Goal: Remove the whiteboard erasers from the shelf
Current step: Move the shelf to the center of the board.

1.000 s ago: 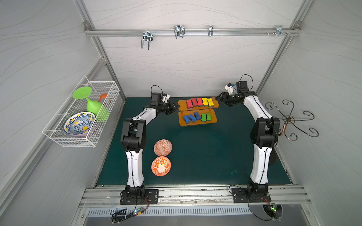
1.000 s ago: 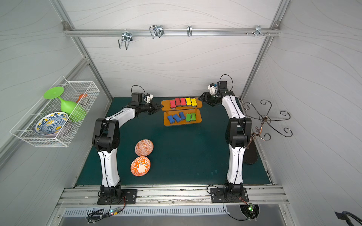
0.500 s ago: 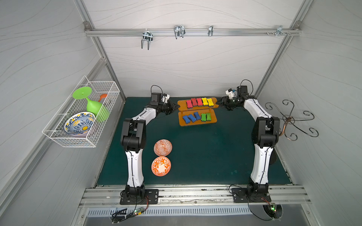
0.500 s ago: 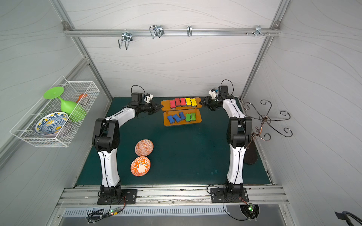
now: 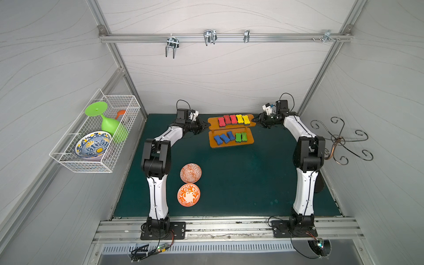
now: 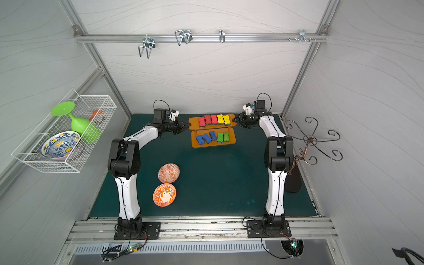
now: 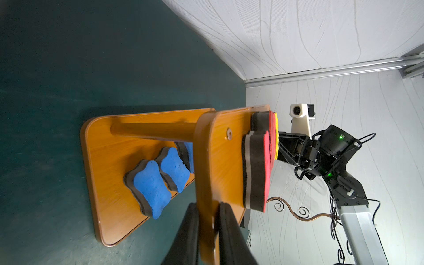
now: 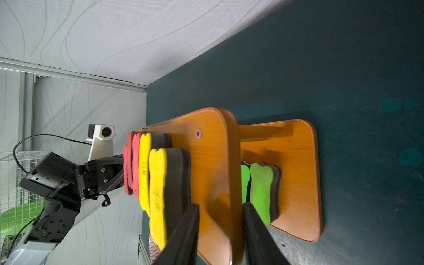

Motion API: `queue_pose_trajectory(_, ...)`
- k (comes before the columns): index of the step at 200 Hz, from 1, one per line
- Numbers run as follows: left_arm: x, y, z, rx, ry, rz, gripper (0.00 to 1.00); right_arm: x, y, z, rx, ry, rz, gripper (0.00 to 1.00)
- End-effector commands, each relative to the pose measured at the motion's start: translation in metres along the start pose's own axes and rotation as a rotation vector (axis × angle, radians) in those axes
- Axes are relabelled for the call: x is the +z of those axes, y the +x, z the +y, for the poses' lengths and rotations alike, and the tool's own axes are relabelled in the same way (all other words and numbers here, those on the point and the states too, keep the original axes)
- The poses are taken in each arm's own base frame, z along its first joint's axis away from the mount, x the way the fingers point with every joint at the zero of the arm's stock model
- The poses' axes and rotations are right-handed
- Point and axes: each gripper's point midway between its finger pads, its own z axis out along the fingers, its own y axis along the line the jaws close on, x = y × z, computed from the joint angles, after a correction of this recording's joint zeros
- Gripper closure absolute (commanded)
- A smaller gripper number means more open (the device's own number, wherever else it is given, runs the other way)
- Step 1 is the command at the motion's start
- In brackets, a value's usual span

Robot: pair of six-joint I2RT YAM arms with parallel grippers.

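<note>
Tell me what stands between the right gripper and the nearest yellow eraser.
Nothing visible. The right gripper straddles the top board at its edge, and the yellow eraser lies right beside one finger.

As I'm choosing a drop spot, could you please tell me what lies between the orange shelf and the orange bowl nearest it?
Nothing: in both top views only bare green mat runs between the shelf and that bowl.
</note>
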Motion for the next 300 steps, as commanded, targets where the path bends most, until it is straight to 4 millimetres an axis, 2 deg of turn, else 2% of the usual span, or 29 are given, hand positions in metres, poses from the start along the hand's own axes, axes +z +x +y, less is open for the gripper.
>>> queue_pose_trajectory(1, 0.001, -0.004, 0.029, -0.014, -0.089, -0.017, 0.99, 0.007, 0.002, 0.011, -0.013, -0.048, 0.012, 0.72)
queue_pose_trajectory(22, 0.0, -0.003, 0.026, -0.014, -0.088, -0.017, 1.0, 0.006, 0.004, 0.016, -0.008, -0.063, 0.009, 0.79)
queue_pose_trajectory(60, 0.0, 0.006, 0.02, -0.02, -0.086, -0.011, 1.0, 0.002, 0.013, 0.022, -0.002, -0.058, 0.009, 0.84)
queue_pose_trajectory(130, 0.007, 0.042, 0.01, -0.039, -0.104, 0.049, 1.0, -0.017, 0.049, 0.023, 0.036, 0.028, 0.013, 0.91)
queue_pose_trajectory(190, 0.003, 0.079, 0.007, -0.036, -0.138, 0.083, 1.0, -0.038, 0.072, 0.026, 0.03, 0.076, -0.008, 0.91)
queue_pose_trajectory(231, -0.013, 0.091, 0.011, -0.019, -0.182, 0.066, 1.0, -0.043, 0.088, 0.026, 0.02, 0.099, -0.001, 0.91)
queue_pose_trajectory(253, -0.015, 0.095, 0.014, -0.013, -0.198, 0.073, 1.0, -0.044, 0.097, 0.025, 0.017, 0.107, 0.007, 0.9)
queue_pose_trajectory(273, -0.017, 0.098, 0.017, -0.01, -0.208, 0.081, 1.0, -0.05, 0.098, 0.024, 0.012, 0.115, -0.002, 0.84)
queue_pose_trajectory(300, -0.019, 0.099, 0.018, 0.005, -0.223, 0.081, 1.0, -0.056, 0.092, 0.024, 0.018, 0.109, -0.023, 0.54)
